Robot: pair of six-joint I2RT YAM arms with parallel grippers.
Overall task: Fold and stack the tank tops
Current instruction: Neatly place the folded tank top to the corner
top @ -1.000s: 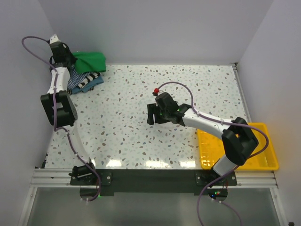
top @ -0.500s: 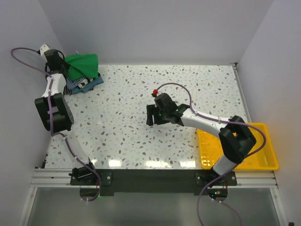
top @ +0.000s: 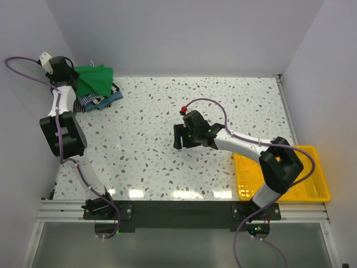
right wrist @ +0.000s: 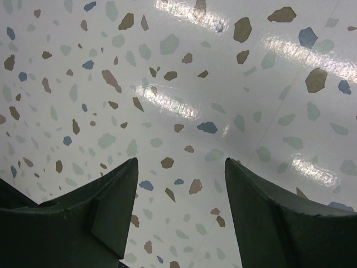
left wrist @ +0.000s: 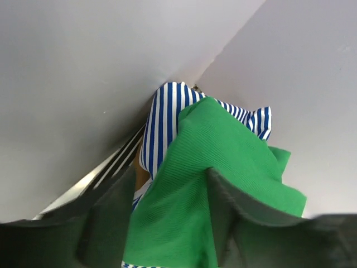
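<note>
left wrist view: green tank top (left wrist: pixel 223 167) lies between the parted fingers of the left gripper (left wrist: pixel 170 173), at the far left corner.
the cloth runs straight ahead of this claw, over the blue-and-white striped tank top (left wrist: pixel 164 111). the right gripper (right wrist: pixel 181 161) is open and empty, well apart over the table (top: pixel 223 100). the pile (top: pixel 97 95) seems to hold four colours; one yellow tray (top: pixel 321 195).

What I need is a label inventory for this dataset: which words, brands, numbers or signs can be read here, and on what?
No text can be read in any view.
The green tank top, the blue-and-white striped tank top, the yellow tray and the speckled table show no print, label or number.
</note>
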